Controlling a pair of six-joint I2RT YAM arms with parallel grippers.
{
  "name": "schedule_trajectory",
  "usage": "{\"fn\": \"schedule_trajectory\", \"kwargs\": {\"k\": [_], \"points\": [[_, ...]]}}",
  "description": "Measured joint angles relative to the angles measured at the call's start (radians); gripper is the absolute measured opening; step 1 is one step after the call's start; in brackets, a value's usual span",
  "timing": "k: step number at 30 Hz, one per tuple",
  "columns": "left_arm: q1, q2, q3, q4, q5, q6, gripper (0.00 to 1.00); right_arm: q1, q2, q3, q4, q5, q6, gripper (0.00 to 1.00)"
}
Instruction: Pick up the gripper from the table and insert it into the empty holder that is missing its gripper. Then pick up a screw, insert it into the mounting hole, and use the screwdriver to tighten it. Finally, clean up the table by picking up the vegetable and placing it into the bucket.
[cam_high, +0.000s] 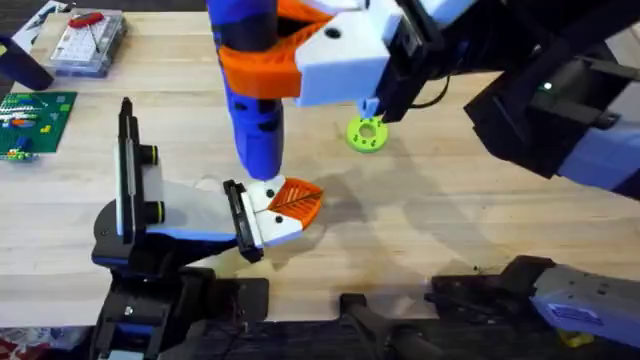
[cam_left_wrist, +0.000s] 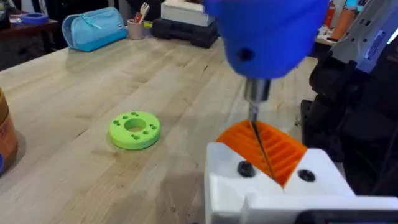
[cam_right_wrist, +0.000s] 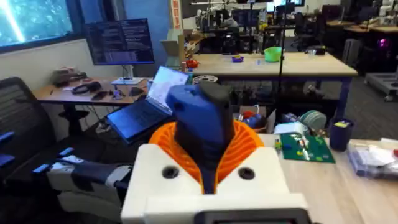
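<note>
Standing upright over the middle of the bench (cam_high: 420, 230), the blue screwdriver (cam_high: 252, 100) hangs in the right pincer (cam_high: 300, 60), whose white-and-orange fingers are clamped around its barrel just under the black band. In the right wrist view the driver's blue body (cam_right_wrist: 202, 134) sits between the orange ribbed pads (cam_right_wrist: 249, 146). Its thin tip (cam_left_wrist: 255, 115) points down at the small orange ribbed gripper (cam_high: 296, 200), which is seated in the white holder (cam_high: 215, 215) with the black end plate, at the end of the left arm lying low across the bench. In the left wrist view the tip meets the orange ribbed piece (cam_left_wrist: 280, 149) just above two dark holes in the white block (cam_left_wrist: 273, 180). The left pincer is pressed together. A bright green ring (cam_high: 367, 133) lies flat on the wood beyond the holder, apart from it. A green circuit board (cam_high: 35, 115) and a clear plastic box (cam_high: 88, 45) rest near the far left corner.
</note>
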Motion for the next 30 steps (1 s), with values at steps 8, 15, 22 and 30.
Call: {"fn": "schedule_trajectory", "kwargs": {"k": [8, 15, 22, 30], "points": [[0.0, 0.0, 0.0, 0.0, 0.0, 0.0, 0.013, 0.0, 0.0, 0.0, -0.08, -0.016, 0.005, 0.054], [0.0, 0.0, 0.0, 0.0, -0.001, 0.0, 0.013, 0.0, 0.001, 0.0, -0.08, -0.016, -0.012, 0.051], [0.0, 0.0, 0.0, 0.0, -0.001, 0.0, 0.013, 0.001, 0.0, 0.0, -0.08, -0.016, -0.034, 0.052], [0.0, 0.0, 0.0, 0.0, -0.001, 0.0, 0.013, 0.025, 0.002, 0.0, -0.097, -0.016, -0.076, 0.052]]}}
